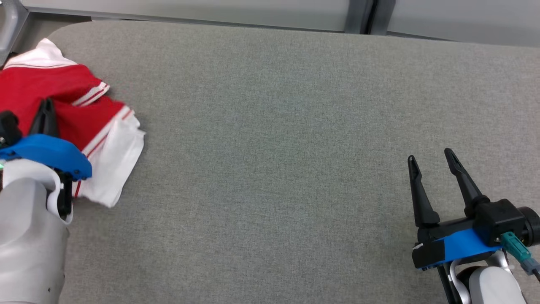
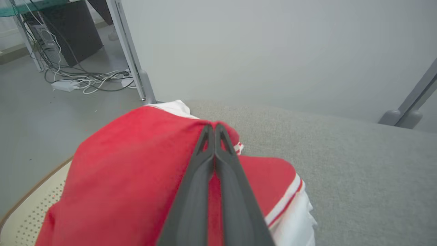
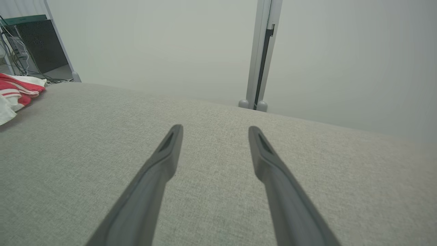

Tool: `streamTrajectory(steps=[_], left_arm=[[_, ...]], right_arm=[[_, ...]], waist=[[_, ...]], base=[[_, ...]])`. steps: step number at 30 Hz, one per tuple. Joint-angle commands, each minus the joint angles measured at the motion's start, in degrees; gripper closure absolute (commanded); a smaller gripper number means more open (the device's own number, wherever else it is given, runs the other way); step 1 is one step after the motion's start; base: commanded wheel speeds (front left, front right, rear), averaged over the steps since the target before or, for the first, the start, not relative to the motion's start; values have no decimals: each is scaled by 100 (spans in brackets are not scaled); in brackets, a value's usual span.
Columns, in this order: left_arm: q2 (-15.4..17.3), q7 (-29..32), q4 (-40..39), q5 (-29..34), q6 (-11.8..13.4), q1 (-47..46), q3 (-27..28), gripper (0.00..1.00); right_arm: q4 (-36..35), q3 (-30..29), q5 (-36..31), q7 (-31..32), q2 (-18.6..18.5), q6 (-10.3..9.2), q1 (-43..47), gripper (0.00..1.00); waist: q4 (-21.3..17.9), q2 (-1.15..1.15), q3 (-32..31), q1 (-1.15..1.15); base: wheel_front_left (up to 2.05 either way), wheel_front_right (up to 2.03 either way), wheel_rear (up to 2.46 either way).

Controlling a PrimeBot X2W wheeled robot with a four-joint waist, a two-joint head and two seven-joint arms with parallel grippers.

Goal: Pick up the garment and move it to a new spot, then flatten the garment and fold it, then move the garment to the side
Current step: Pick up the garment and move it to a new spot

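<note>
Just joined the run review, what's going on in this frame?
The left tool is shut on a fold of the red and white garment, which lies bunched at the far left edge of the grey table. The right tool hovers open over bare table at the near right, touching nothing. The garment is not flattened or folded yet.

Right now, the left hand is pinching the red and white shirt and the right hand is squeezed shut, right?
No, the right hand is wide open, as the right wrist view shows. The left hand does pinch the red and white shirt.
</note>
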Motion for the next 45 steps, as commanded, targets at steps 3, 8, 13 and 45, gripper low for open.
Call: streamTrajectory(steps=[3, 8, 13, 45], left_arm=[[131, -150, -591, 162, 110, -188, -45, 100], [278, -175, -1798, 337, 194, -296, -95, 100], [384, 99, -3174, 374, 145, -511, -239, 100], [-945, 508, -3244, -459, 50, 247, -2434, 100]], right_arm=[[105, 46, 111, -80, -31, 1, 59, 0], [288, 106, 260, -171, -31, 1, 48, 0], [495, 170, 456, -329, -32, 1, 49, 0], [944, 67, 858, -631, -28, 1, -177, 0]], waist=[[-61, 0, -188, 0], [-236, 0, -450, 0], [-606, 0, -637, 0], [-1861, 0, -481, 0]], base=[[0, 0, 0], [0, 0, 0], [0, 0, 0], [0, 0, 0]])
